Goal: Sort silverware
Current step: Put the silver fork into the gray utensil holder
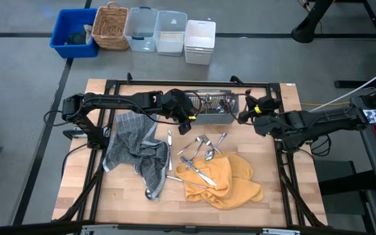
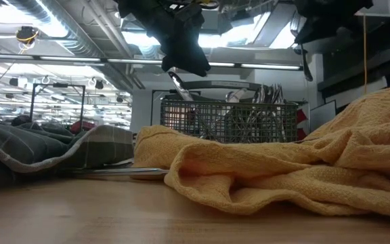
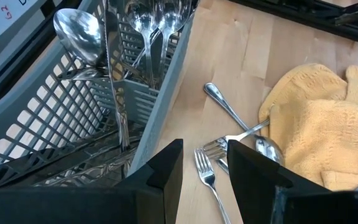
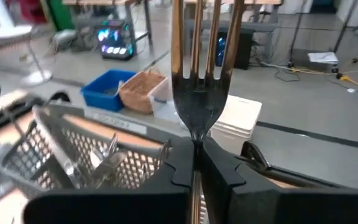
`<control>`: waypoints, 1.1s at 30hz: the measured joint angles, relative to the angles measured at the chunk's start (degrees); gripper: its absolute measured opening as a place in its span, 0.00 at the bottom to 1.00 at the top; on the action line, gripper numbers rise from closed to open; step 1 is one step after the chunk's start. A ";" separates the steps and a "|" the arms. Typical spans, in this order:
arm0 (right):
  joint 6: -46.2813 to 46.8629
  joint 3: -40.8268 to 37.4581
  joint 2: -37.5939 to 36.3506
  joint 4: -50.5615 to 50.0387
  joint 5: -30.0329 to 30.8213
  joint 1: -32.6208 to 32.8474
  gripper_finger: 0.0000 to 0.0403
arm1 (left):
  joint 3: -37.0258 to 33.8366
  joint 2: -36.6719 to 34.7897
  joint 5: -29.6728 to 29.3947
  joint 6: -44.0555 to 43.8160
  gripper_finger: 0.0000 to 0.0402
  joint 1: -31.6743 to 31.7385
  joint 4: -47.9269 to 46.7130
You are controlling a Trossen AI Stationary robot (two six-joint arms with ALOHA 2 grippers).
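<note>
While the high view looks down, the grey mesh plastic caddy (image 1: 212,108) sits at the tabletop's far edge between the left gripper (image 1: 187,123) and the right gripper (image 1: 248,112); loose shiny silverware (image 1: 201,149) lies nearer mid-table. At table height, the yellow terry cloth (image 2: 296,169) hides them. Left wrist: fingers apart, empty, beside the caddy wall. Right wrist: jaws clamp a steel fork (image 4: 197,74), tines up, caddy just ahead.

left gripper (image 3: 204,168) fingers parted, right gripper (image 4: 197,163) clamped
</note>
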 joint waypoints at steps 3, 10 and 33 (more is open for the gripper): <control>-9.06 -0.04 0.00 5.25 -6.58 -2.79 0.04 | 0.00 -0.02 0.00 -0.04 0.28 0.00 0.09; -22.81 -0.04 0.00 10.76 -15.37 -10.74 0.04 | 0.00 -0.02 0.00 -0.61 0.28 -0.01 0.65; -26.91 -26.63 0.02 48.03 -37.74 -26.96 0.04 | 0.07 -0.02 0.51 -9.19 0.28 -0.07 -6.90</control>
